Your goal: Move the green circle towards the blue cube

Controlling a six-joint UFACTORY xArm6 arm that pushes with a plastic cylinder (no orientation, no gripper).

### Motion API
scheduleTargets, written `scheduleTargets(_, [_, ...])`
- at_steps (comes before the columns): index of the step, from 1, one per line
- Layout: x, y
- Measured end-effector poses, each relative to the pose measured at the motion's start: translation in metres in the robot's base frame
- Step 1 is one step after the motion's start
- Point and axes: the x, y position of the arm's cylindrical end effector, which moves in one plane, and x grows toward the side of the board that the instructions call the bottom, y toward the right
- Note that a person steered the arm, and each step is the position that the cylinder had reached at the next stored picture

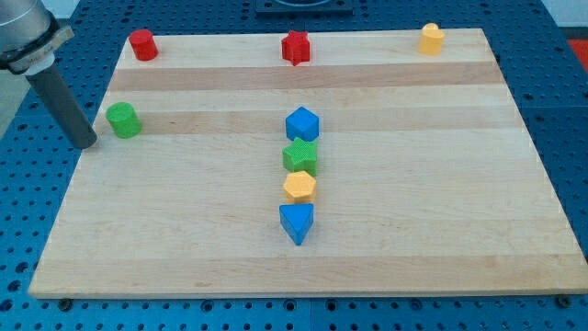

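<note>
The arm is cut off at the view's top left; my tip (pixel 85 143), jawless, stands just left of the green circle (pixel 123 120). The blue cube (pixel 301 123) sits mid wooden board (pixel 441 202).

pale matt wooden board (pixel 184 230).

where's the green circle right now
The green circle sits near the board's left edge in the camera view, just right of my tip, far left of the blue cube.

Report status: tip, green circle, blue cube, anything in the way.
My tip just to the view's left of the green circle block, small gap. Blue cube block far to the view's right. Nothing between them.
</note>
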Motion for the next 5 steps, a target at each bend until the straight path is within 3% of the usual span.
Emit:
scheduleTargets(2, [-0.026,0.026])
scheduleTargets(5, [-0.059,0.115])
